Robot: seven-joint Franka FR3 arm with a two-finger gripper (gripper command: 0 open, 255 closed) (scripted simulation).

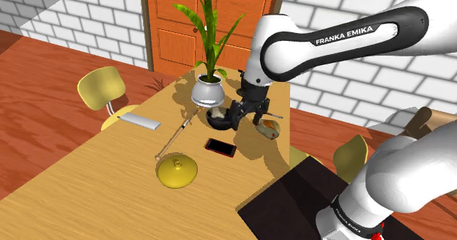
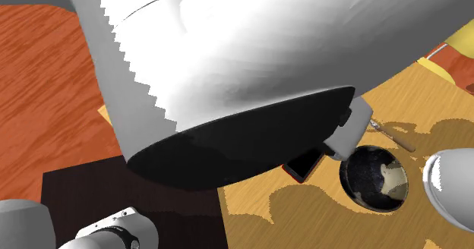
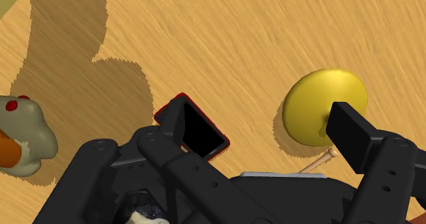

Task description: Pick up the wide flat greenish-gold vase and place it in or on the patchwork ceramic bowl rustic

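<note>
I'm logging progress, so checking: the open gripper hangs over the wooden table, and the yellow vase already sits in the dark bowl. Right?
Not quite. The yellow vase rests on the wooden table, apart from the dark bowl, as the shoulder view shows. The gripper is open over the table, as you said.

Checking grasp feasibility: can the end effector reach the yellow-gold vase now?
Probably yes: the vase sits uncovered on the table, and the open end effector hangs nearby; a thin stick lies beside it.
</note>
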